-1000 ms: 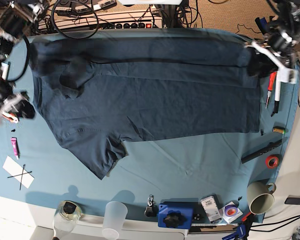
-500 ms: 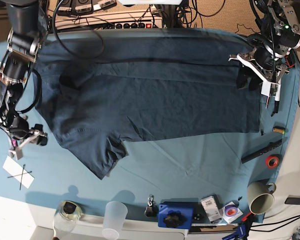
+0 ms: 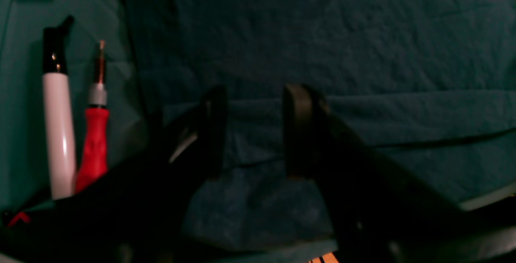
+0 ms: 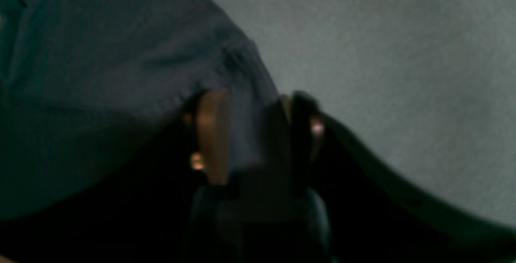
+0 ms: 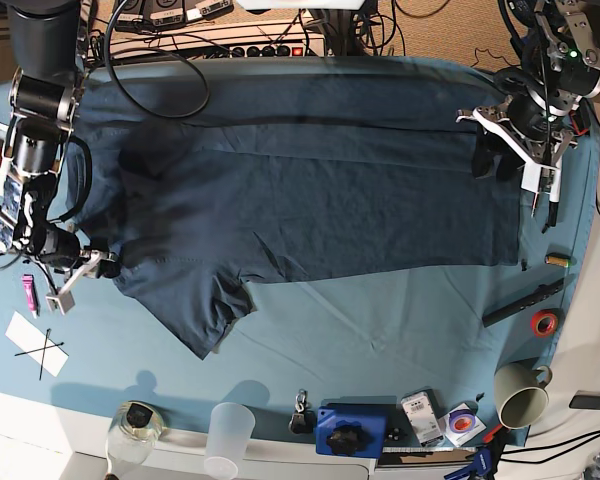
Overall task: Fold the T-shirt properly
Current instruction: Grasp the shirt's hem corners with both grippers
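Base view: the T-shirt lies spread flat across the teal table cloth. At its sleeve-side edge, the right gripper is closing on a fold of dark fabric between its fingers. Farther back, the left gripper hovers over the hem, fingers spread, beside a red screwdriver and white marker.

large dark navy-blue t-shirt lies spread flat on the lighter teal-blue table cloth, one sleeve sticking out toward the near edge. right gripper sits at the shirt's left edge, left gripper over its right end. beige ceramic mug and clear plastic cup near the front.
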